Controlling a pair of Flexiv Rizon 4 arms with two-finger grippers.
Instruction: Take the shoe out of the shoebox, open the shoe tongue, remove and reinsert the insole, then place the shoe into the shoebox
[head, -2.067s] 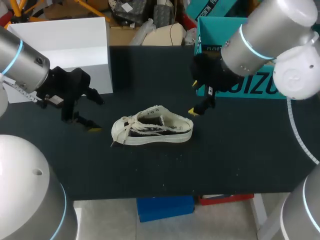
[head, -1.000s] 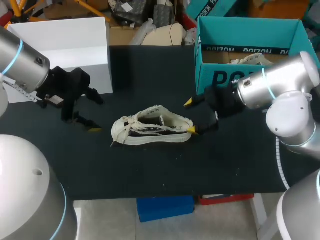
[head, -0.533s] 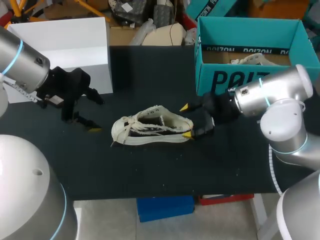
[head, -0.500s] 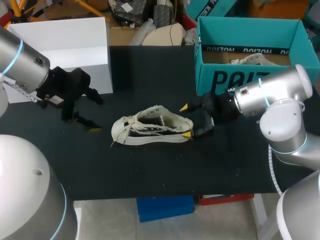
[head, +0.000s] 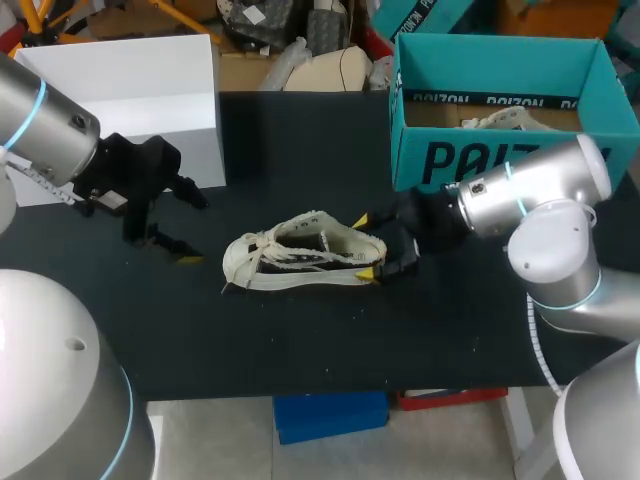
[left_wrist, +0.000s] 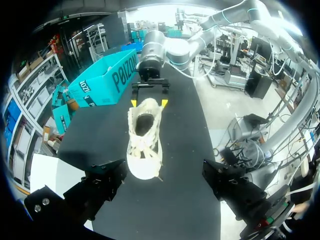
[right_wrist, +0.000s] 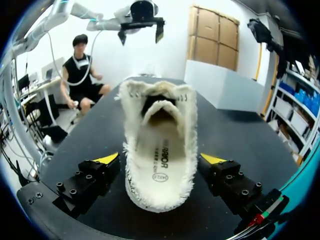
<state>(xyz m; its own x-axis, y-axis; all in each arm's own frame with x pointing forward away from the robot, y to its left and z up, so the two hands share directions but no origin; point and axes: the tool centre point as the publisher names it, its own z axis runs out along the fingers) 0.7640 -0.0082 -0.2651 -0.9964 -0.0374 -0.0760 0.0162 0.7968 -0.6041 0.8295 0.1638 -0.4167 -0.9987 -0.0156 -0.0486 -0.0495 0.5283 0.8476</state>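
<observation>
With the left arm's jaws apart and the right arm's apart astride its heel, the sneaker could be shoved along the worktop by uneven closing.

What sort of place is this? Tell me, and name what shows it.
Probably a robotics lab bench: the left gripper and right gripper hang over a black table holding a white shoe and a teal shoebox.

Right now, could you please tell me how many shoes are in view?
2. One shoe lies on the table, its heel between the right gripper's open fingers. A second shoe, partly hidden, seems to sit inside the teal shoebox.
</observation>
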